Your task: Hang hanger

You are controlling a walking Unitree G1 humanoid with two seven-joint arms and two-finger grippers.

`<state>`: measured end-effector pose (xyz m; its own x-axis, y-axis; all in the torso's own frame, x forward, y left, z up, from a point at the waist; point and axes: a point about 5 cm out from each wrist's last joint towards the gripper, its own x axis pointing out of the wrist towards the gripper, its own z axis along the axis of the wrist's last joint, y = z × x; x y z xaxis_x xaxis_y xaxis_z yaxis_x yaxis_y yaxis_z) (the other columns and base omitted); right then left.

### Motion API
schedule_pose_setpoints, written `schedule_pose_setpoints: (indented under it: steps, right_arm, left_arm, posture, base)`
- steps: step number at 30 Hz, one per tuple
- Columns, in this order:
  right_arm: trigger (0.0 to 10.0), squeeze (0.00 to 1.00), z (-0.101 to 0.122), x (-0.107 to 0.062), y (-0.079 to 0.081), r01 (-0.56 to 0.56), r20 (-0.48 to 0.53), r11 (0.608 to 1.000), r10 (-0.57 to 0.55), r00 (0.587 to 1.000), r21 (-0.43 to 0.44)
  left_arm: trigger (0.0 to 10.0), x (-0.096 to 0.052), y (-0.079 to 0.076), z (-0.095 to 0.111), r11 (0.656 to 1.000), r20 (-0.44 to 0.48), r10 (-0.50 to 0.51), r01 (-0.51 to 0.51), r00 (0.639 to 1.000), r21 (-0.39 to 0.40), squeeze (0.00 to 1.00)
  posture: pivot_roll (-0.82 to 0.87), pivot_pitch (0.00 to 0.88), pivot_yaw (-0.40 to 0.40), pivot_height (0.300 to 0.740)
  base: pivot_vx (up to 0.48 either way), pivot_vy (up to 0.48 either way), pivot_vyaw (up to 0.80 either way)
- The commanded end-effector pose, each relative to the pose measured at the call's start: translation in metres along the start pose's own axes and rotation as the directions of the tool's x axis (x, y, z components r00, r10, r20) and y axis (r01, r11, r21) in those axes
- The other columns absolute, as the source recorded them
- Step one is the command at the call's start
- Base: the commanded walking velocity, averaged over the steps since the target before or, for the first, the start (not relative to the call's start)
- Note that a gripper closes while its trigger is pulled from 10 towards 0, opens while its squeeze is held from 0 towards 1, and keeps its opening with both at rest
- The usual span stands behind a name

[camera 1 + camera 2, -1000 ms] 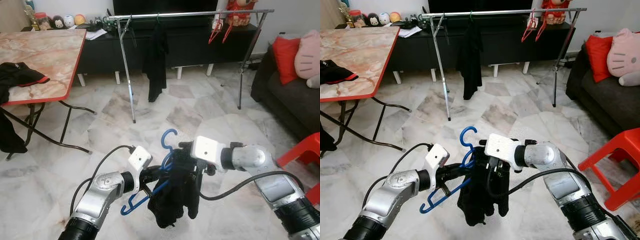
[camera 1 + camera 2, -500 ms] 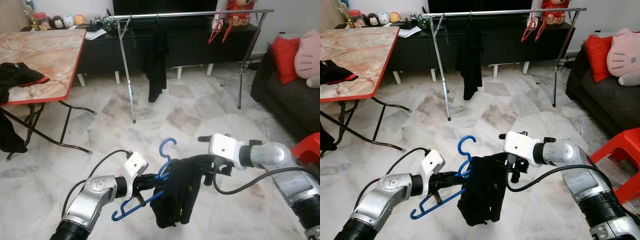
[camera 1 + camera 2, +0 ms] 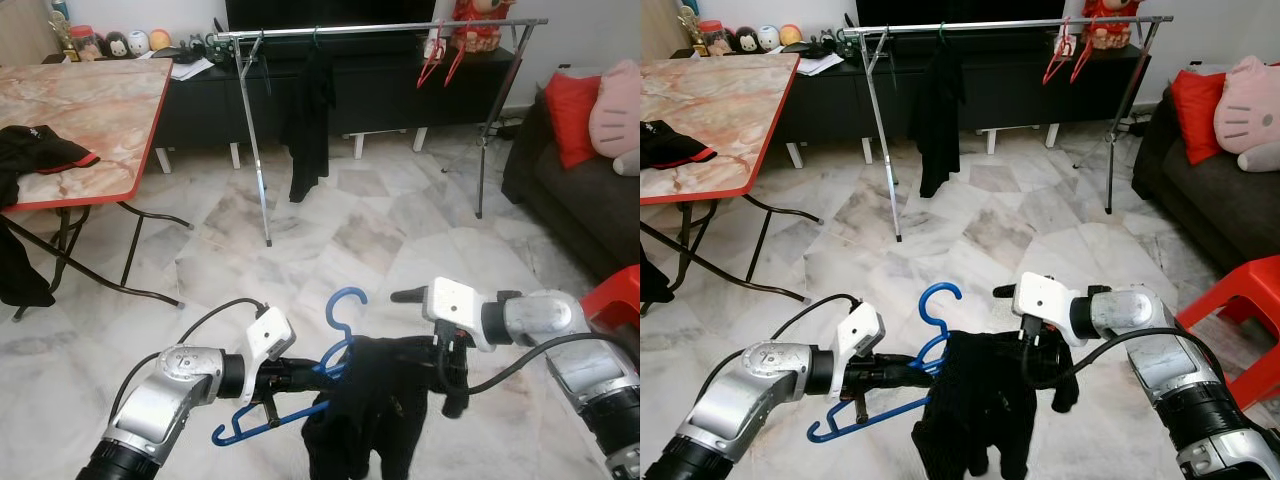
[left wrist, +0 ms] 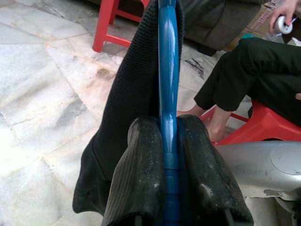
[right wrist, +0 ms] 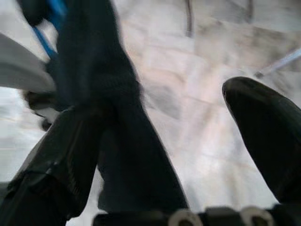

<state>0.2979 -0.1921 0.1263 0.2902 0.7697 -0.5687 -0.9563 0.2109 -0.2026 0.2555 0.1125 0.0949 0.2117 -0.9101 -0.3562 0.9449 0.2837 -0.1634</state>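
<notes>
My left gripper (image 3: 303,373) is shut on the upper part of a blue plastic hanger (image 3: 345,308), whose hook points up. In the left wrist view the hanger (image 4: 168,70) runs straight out between the two pads (image 4: 141,179). A black garment (image 3: 375,415) is draped over the hanger's far arm and hangs below it. My right gripper (image 3: 428,352) is open at the garment's right edge, and in the right wrist view the cloth (image 5: 117,141) lies against one finger (image 5: 56,160). The metal clothes rail (image 3: 380,28) stands across the room.
A black garment (image 3: 308,120) and red hangers (image 3: 440,58) hang on the rail. A folding table (image 3: 90,110) with dark clothes is at left, a sofa (image 3: 590,190) and red chair (image 3: 612,295) at right. A seated person's legs (image 4: 249,84) are close by.
My right gripper has let go of the garment's middle and moved right and down to its edge. The garment now spreads wider over the hanger, which lies flatter.
</notes>
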Motion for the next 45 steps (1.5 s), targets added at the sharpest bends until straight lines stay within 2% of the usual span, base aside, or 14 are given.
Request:
schedule_pose_setpoints:
  steps: [1,7,14,20,27,34,41,42,43,44,45]
  right_arm:
    - [10.0,0.00,0.005,-0.003,-0.002,-0.013,0.044,1.000,0.013,0.999,0.010]
    - [10.0,0.00,-0.001,-0.004,-0.002,-0.059,0.073,0.996,0.054,0.996,0.073]
    - [10.0,0.00,-0.011,0.001,0.000,-0.075,0.037,0.993,0.072,0.997,0.096]
    - [10.0,0.00,-0.010,0.010,-0.007,-0.004,0.063,0.994,-0.003,0.998,0.110]
    - [10.0,0.00,-0.011,0.016,-0.005,-0.031,0.077,0.991,0.021,0.997,0.130]
    - [10.0,0.00,-0.015,0.021,0.002,-0.107,0.118,0.977,0.086,0.989,0.184]
    - [10.0,0.00,-0.016,0.023,0.002,-0.116,0.135,0.969,0.088,0.987,0.217]
    - [9.3,0.00,-0.016,0.024,0.003,-0.124,0.140,0.968,0.095,0.986,0.220]
    - [7.1,0.00,-0.016,0.024,0.004,-0.131,0.143,0.966,0.101,0.985,0.221]
    - [4.4,0.00,-0.017,0.024,0.004,-0.135,0.143,0.966,0.105,0.984,0.222]
    - [0.0,0.00,-0.018,0.025,0.005,-0.142,0.142,0.963,0.111,0.984,0.229]
  left_arm:
    - [10.0,0.002,-0.003,0.015,0.998,0.039,-0.042,0.040,0.998,0.040,0.00]
    - [10.0,-0.001,-0.003,0.015,0.998,0.027,-0.049,0.048,0.998,0.041,0.00]
    - [10.0,-0.001,-0.003,0.018,0.997,0.030,-0.060,0.058,0.998,0.046,0.00]
    - [10.0,0.000,-0.005,0.022,0.995,0.029,-0.088,0.086,0.996,0.055,0.00]
    - [10.0,0.002,-0.005,0.022,0.994,0.026,-0.096,0.094,0.995,0.056,0.00]
    - [10.0,0.004,-0.006,0.023,0.993,0.029,-0.103,0.101,0.994,0.054,0.00]
    - [10.0,0.004,-0.006,0.023,0.993,0.031,-0.104,0.102,0.994,0.053,0.00]
    - [10.0,0.004,-0.006,0.023,0.993,0.031,-0.104,0.102,0.994,0.052,0.00]
    - [10.0,0.004,-0.006,0.023,0.993,0.032,-0.103,0.102,0.994,0.052,0.00]
    - [10.0,0.004,-0.006,0.023,0.994,0.032,-0.103,0.101,0.994,0.052,0.00]
    - [10.0,0.004,-0.006,0.023,0.994,0.032,-0.101,0.099,0.994,0.052,0.00]
  posture:
    - [-0.10,0.008,-0.013,0.740]
    - [-0.10,0.013,-0.014,0.740]
    - [-0.09,0.015,-0.015,0.740]
    - [-0.09,0.015,-0.015,0.740]
    - [-0.09,0.012,-0.015,0.740]
    - [-0.08,0.014,-0.017,0.740]
    - [-0.08,0.014,-0.018,0.740]
    - [-0.08,0.014,-0.018,0.740]
    - [-0.08,0.014,-0.018,0.740]
    - [-0.08,0.014,-0.018,0.740]
    - [-0.08,0.013,-0.019,0.740]
  base:
    - [0.000,0.000,0.00]
    - [0.000,0.000,0.00]
    - [0.000,0.000,0.00]
    - [0.000,0.000,0.00]
    - [0.000,0.000,0.00]
    - [0.000,0.000,0.00]
    - [0.000,0.000,0.00]
    - [0.000,0.000,0.00]
    - [0.000,0.000,0.00]
    - [0.000,0.000,0.00]
    - [0.000,0.000,0.00]
